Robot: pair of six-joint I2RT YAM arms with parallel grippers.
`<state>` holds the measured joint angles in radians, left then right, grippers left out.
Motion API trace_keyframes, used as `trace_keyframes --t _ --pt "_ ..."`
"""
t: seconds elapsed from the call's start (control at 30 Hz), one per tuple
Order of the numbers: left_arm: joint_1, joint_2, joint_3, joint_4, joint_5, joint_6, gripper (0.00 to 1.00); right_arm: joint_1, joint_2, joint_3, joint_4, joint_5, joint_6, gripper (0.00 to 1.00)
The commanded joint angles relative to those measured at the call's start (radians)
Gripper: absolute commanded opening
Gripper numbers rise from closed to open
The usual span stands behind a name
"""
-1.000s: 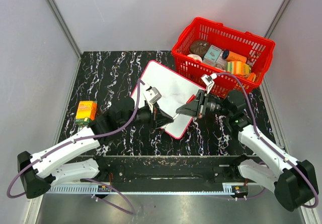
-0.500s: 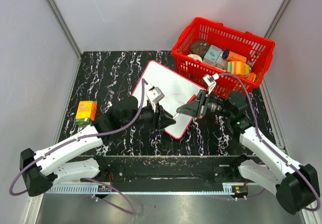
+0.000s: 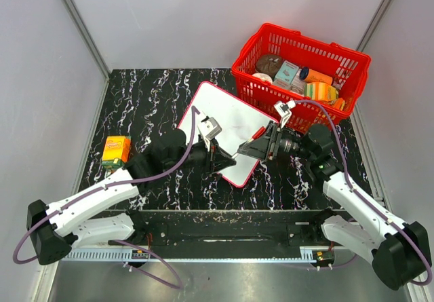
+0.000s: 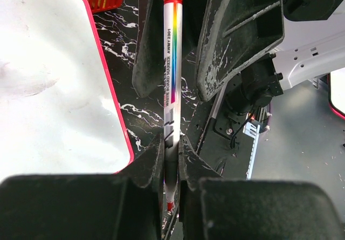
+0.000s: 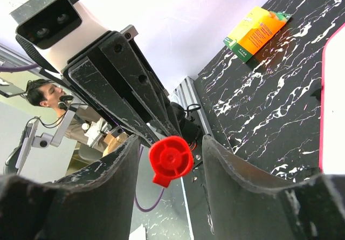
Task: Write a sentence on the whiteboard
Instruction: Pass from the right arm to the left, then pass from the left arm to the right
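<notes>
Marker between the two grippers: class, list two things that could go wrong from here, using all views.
1. The left gripper clamps the marker only near its tail, so a nudge could tilt or drop it.
2. The right gripper stands open around the marker's white barrel without touching it; with the cap on, nothing can be written on the whiteboard.

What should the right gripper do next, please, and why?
Probably close the right gripper on the marker barrel again, so that the left gripper can let go: the right jaws stand open around the barrel, the left gripper clamps the marker barrel, and the whiteboard shows no writing.
</notes>
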<state>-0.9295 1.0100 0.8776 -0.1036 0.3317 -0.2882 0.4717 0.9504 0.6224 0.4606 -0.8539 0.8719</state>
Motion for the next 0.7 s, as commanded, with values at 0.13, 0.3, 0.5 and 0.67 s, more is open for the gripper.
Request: trace_keyframes --t 0.13,0.3,0.5,0.67 --pt "0.006 -0.016 0.029 0.036 0.023 0.014 0.00 0.007 -0.001 -0.001 0.078 -0.033 0.021 0.50" --pt "0.006 -0.007 0.032 0.036 0.029 0.009 0.00 0.007 0.010 -0.003 0.101 -0.028 0.035 0.33" --pt "0.006 -0.010 0.024 0.036 0.026 0.009 0.00 0.007 0.013 -0.006 0.099 -0.034 0.036 0.00" --pt "0.008 -0.037 0.000 0.033 -0.014 0.009 0.64 0.007 -0.012 -0.013 0.052 -0.005 -0.008 0.00"
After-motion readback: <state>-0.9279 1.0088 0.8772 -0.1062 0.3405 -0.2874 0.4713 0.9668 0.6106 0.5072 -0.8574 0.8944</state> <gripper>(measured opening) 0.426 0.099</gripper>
